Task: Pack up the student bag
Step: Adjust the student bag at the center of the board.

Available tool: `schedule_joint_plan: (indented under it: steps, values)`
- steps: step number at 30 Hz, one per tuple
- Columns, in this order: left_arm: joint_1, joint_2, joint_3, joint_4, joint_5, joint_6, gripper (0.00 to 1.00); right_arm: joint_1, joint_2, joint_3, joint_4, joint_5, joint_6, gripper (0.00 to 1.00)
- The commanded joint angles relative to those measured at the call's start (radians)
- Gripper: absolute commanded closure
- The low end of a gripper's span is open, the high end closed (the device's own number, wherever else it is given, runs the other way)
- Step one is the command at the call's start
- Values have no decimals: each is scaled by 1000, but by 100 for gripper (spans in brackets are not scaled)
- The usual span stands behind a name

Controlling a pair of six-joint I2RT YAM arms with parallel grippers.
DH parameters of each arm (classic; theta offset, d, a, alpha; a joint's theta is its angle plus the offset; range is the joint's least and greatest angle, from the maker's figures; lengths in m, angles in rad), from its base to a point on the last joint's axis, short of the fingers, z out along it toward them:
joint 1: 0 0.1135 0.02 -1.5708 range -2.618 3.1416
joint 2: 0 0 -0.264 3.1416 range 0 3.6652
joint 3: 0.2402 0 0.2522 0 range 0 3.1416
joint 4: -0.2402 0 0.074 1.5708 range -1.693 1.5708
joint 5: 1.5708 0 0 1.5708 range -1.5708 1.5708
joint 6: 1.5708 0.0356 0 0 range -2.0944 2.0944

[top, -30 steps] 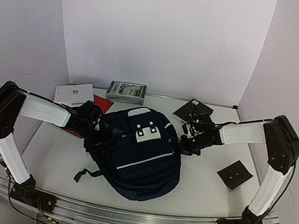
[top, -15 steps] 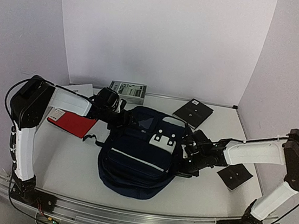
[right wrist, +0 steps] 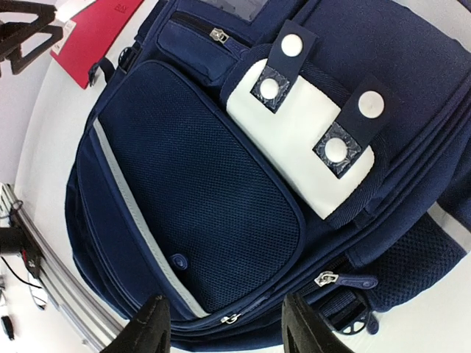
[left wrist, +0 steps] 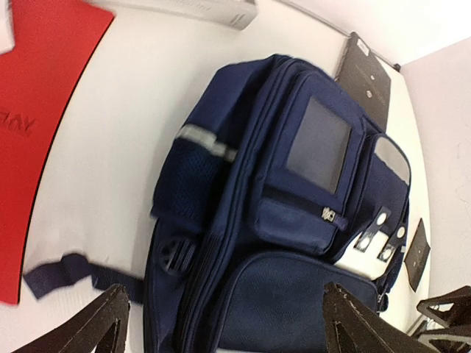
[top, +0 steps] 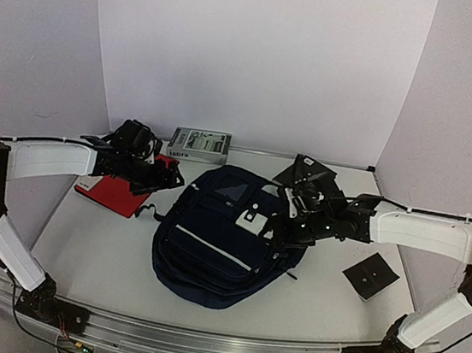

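Observation:
The student bag (top: 210, 251), navy with a pale stripe and a light grey buckled flap (right wrist: 294, 147), lies flat mid-table, its top turned toward the front left. My left gripper (top: 165, 176) hovers open at the bag's back-left corner, above the red book's edge. In the left wrist view its fingers (left wrist: 103, 331) stand wide apart over the bag (left wrist: 250, 191) with nothing between them. My right gripper (top: 282, 223) is open at the bag's right side near the flap. In the right wrist view, its fingertips (right wrist: 151, 327) frame the lower zipper of the bag (right wrist: 199, 191).
A red book (top: 118, 188) lies left of the bag, under my left arm. A grey box (top: 198, 144) stands at the back wall. A black notebook (top: 309, 175) lies at the back right, and a black square pad (top: 370, 275) at the right.
The bag has turned and slid, its top now pointing front left. My left gripper has pulled back left, off the bag. My right gripper has opened and shifted along the bag's right side.

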Motion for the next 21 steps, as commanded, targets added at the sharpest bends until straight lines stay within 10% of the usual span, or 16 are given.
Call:
schedule_joint_plan:
  steps: [1,17,21]
  values:
    - [-3,-139,-199,-131,22,-180,9,-38,68,24,-56,-10,-169,52]
    - [-47,-198,-611,422,303,-570,29,-127,92,11,-44,-85,-201,57]
    - [-52,-129,-597,486,309,-568,67,-127,82,11,-42,-86,-187,59]
